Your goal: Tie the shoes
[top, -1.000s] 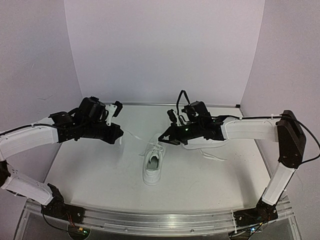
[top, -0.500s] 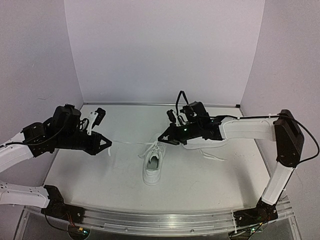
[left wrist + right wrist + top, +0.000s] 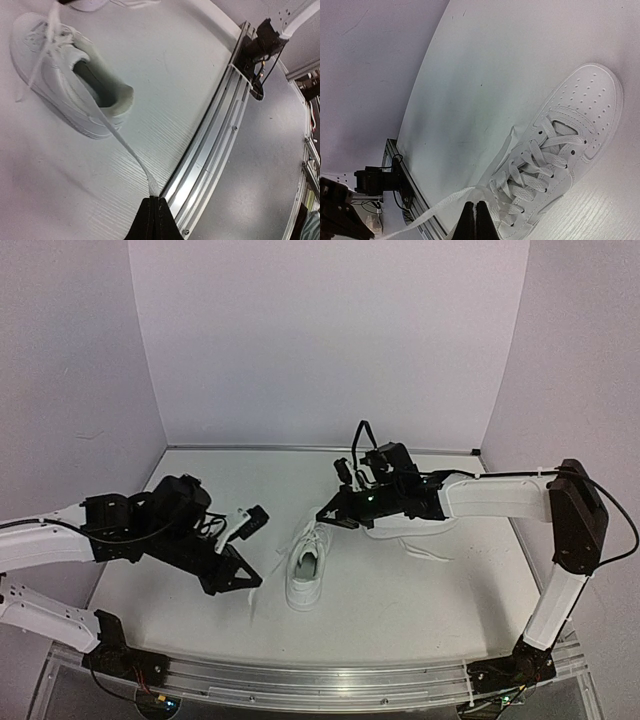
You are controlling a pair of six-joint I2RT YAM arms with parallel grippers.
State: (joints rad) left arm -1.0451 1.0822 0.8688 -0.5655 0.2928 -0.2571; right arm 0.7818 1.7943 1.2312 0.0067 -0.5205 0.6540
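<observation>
Pinching a lace (image 3: pixel 125 145) end in pressed-together left jaws, now swung from the far left down toward the near edge of the tabletop (image 3: pixel 400 590). Holding steady with right jaws clamped on lace above the centre shoe (image 3: pixel 305 575), mate (image 3: pixel 405 528) to the right. Probably drawing laces taut.

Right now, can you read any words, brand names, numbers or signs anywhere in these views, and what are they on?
There is no readable text in any view.
The near shoe is plain white, with no brand mark showing.
The far shoe is mostly hidden under the right arm, and nothing on it is legible.
The metal rail shows no label or number.
</observation>
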